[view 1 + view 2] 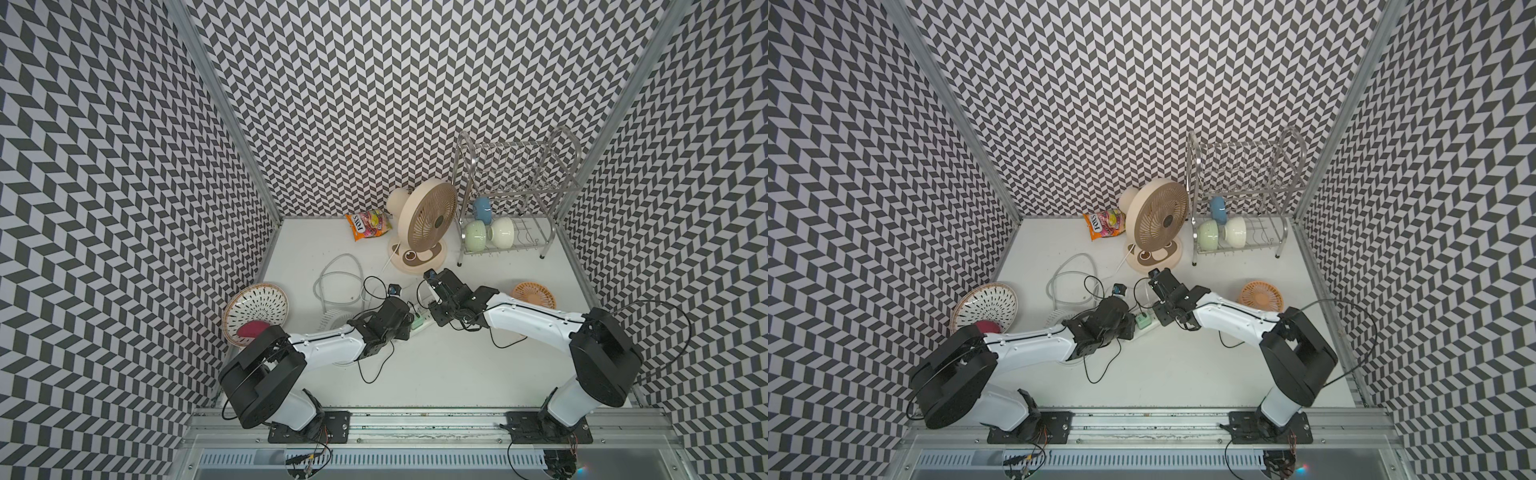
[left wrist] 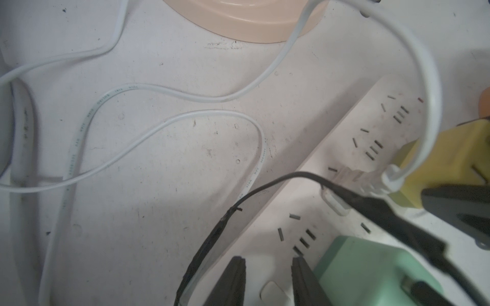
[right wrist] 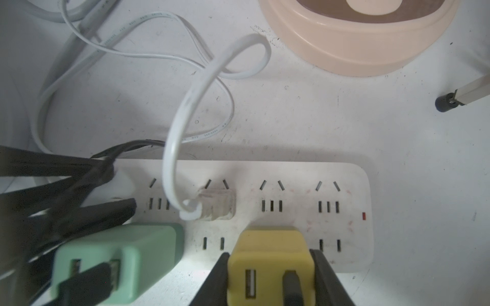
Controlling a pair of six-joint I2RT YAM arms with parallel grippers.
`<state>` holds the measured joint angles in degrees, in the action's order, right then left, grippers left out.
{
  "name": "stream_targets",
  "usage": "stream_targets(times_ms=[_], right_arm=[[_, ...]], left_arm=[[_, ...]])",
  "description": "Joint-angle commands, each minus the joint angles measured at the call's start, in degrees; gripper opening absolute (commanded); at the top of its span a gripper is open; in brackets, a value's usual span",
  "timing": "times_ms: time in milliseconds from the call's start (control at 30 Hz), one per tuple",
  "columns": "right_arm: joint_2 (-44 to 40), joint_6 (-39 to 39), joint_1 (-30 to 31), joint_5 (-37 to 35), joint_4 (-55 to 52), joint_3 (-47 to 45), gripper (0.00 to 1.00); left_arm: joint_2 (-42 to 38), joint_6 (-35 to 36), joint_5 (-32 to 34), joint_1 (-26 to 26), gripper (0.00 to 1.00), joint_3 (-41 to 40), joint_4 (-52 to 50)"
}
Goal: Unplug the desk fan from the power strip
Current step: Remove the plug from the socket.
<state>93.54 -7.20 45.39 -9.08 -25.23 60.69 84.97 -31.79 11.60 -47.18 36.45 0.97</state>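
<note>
Three plugs seated in the strip [image 3: 291,174].
Right wrist view: the right gripper [image 3: 269,254] is seen clamped on the yellow plug [image 3: 267,238], one finger pressed to each side; the clear plug [image 3: 216,205], with a white cord [image 3: 172,132] looped up from it, is seated just beside, and the green plug [image 3: 119,259] is set further along. Left wrist view: the left gripper [image 2: 267,259] is held with fingers apart over the strip's end, just beside the green plug, nothing gripped between them. In both top views the strip is found on the table [image 1: 415,374], between the two grippers and near the fan [image 1: 428,216], largely hidden by them.
</note>
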Motion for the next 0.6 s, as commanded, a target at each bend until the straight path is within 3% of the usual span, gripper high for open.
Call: stream_targets(times_ms=[0,100,200,300,400,467,567], right_arm=[[-3.27,-0.89,-0.64,2.96,10.29,-0.37,0.05],[-2.09,-0.36,-1.74,0.29,7.65,1.18,0.04],[-0.38,3.68,1.69,-3.87,5.49,3.29,0.04],[-2.35,2.23,0.72,0.7,7.54,2.06,0.04],[-4.6,-1.55,-3.89,5.57,10.69,-0.54,0.04],[-4.52,-2.24,-5.87,5.77,10.1,-0.75,0.03],[-2.58,0.56,-3.93,3.8,7.03,1.27,0.02]], left_arm=[[2.87,-0.47,-3.18,-0.47,0.36,-1.7,-6.32],[2.66,-0.5,-3.07,-0.46,0.35,-1.98,-6.16],[3.24,-0.31,-3.2,-0.47,0.35,-1.7,-6.22],[3.57,-0.34,-3.25,-0.49,0.35,-1.55,-6.37],[3.23,-0.44,-3.03,-0.46,0.35,-1.62,-6.42],[3.19,-0.56,-2.98,-0.46,0.35,-1.77,-6.38],[3.35,-0.4,-3.03,-0.48,0.35,-1.72,-6.28]])
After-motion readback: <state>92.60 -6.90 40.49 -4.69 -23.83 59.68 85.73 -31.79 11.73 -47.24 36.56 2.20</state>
